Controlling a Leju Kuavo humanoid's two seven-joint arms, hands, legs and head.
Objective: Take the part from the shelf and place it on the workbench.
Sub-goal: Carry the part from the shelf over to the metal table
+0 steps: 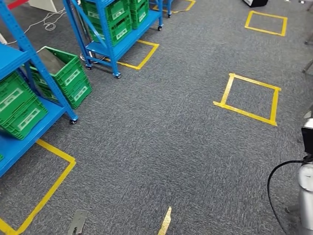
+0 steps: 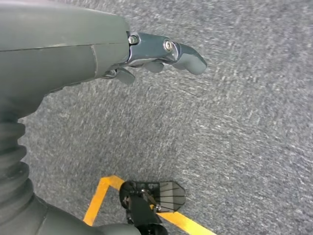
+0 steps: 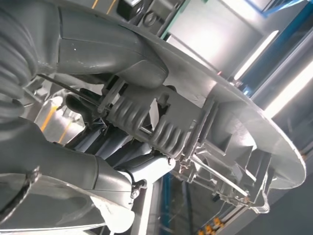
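Observation:
The part (image 3: 207, 122) is a grey moulded plastic piece with ribbed blocks and a broad flat curved plate. My right hand (image 3: 110, 54) grips it, with the thick thumb on one side and the darker fingers (image 3: 74, 171) on the other. In the head view my silver right arm (image 1: 306, 191) hangs at the right edge with a black cable looping off it. My left hand (image 2: 147, 54) hangs above the grey carpet with its fingers stretched out and nothing in it.
A blue wheeled shelf (image 1: 22, 58) with green crates (image 1: 62, 73) stands at the left, and another blue shelf (image 1: 110, 29) stands further back. Yellow tape squares (image 1: 249, 100) mark the grey carpet. Yellow tape (image 2: 100, 196) also lies below my left hand.

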